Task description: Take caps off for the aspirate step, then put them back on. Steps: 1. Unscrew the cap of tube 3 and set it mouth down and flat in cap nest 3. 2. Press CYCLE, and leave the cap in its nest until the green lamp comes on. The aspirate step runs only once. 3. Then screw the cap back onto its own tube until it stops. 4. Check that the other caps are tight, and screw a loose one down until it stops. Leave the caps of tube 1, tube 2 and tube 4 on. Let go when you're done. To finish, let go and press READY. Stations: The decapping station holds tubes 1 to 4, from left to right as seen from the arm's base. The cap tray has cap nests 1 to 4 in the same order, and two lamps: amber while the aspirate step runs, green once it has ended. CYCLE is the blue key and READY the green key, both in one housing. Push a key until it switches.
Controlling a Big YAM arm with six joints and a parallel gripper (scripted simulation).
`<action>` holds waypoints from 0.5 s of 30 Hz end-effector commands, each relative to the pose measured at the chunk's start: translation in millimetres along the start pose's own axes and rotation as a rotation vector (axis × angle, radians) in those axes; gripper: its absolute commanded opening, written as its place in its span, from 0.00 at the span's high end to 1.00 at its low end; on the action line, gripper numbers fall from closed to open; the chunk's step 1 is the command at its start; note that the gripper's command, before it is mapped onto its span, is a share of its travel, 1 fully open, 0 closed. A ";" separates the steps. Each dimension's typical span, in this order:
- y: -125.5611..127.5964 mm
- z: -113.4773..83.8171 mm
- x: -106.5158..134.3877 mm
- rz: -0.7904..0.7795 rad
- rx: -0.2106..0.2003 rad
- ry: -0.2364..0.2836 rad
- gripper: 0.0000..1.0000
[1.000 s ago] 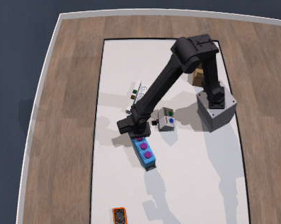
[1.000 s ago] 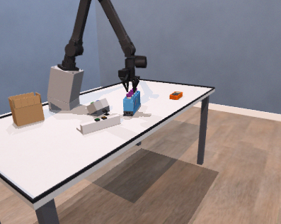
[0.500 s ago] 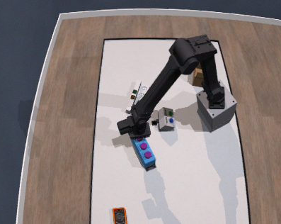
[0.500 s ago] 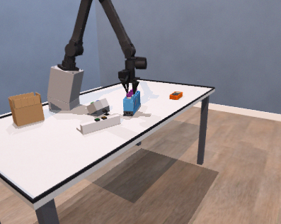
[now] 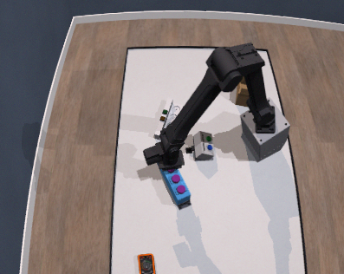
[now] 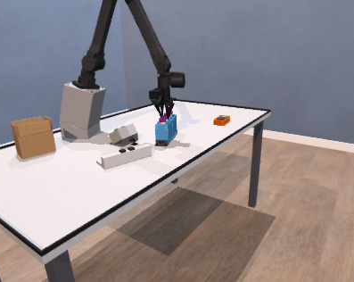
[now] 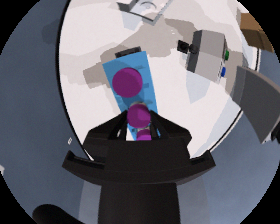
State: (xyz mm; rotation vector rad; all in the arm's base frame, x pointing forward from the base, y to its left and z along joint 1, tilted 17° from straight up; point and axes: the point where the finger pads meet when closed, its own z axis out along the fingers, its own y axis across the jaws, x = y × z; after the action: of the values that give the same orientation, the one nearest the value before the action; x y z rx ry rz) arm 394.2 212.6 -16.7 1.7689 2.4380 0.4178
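The gripper [image 7: 139,121] is clenched on a purple cap [image 7: 139,113] seated in the blue decapping station [image 6: 167,131]. Whether this is tube 3 cannot be told. Risk: an off-centre grasp slips in unscrewing, or a wrong cap comes off.

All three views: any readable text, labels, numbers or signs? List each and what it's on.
None can be read.
Orange handheld meter: dark display face, too small to read.
Grey key housing with green and blue keys: no legible marking.
White cap tray: lamps show only as small dark and amber spots, no nest numbers visible.
Blue decapping station with purple caps: no tube numbers visible.
Brown cardboard box: plain.
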 end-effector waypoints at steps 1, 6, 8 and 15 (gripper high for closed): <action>10.1 -4.8 3.1 -0.002 -0.020 0.003 1.00; 10.1 -4.8 3.1 -0.002 -0.020 0.003 1.00; 10.1 -4.8 3.1 -0.002 -0.020 0.003 1.00; 14.8 -9.4 8.5 -0.371 -0.029 0.004 1.00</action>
State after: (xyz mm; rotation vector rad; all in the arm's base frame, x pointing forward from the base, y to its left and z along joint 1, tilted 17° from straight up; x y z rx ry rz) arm 394.3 212.7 -16.7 1.5452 2.5586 0.3985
